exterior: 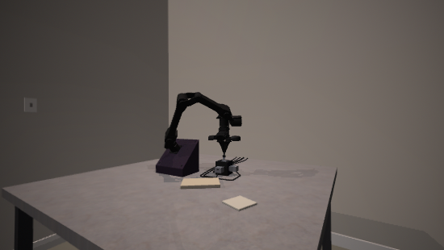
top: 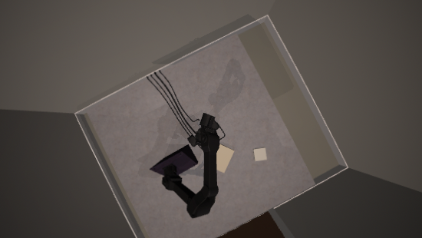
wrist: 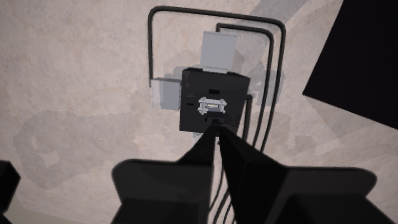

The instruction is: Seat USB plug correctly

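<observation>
While the fingers pinch the USB plug (wrist: 215,121) above the power cube (wrist: 214,102), extraction seems underway. Next likely: lift, reverse, reinsert.

From above, the arm (top: 209,169) hides the power cube and part of the larger tan pad (top: 225,157). In the wrist view the pincer (wrist: 218,131) pinches the USB plug. The desk (exterior: 121,210) is cropped at its near edge.
</observation>
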Controlling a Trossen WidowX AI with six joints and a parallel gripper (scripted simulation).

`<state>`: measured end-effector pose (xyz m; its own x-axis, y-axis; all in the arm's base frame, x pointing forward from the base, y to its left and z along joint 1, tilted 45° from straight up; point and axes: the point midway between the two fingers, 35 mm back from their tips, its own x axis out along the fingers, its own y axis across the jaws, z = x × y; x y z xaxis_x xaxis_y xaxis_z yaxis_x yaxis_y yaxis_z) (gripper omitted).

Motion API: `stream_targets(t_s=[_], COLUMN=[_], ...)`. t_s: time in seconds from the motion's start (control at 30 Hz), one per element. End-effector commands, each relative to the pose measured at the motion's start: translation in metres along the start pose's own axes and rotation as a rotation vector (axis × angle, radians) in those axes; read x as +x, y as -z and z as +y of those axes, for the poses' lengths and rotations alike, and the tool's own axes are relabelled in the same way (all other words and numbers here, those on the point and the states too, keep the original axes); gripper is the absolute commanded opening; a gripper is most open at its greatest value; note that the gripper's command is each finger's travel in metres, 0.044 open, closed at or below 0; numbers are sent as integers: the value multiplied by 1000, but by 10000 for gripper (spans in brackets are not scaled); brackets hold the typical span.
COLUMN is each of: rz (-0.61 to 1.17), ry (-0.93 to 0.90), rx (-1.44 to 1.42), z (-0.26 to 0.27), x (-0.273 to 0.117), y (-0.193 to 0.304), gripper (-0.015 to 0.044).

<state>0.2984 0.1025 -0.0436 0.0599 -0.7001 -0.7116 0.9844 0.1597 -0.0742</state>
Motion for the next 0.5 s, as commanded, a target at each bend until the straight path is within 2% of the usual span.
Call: stream_targets(t_s=[0.0, 0.47], rz=[7, 7], ry=[-2, -2], rx=[7, 7], z=[1, 1], x=[-5, -14], y=[0, 0], gripper=[0, 0])
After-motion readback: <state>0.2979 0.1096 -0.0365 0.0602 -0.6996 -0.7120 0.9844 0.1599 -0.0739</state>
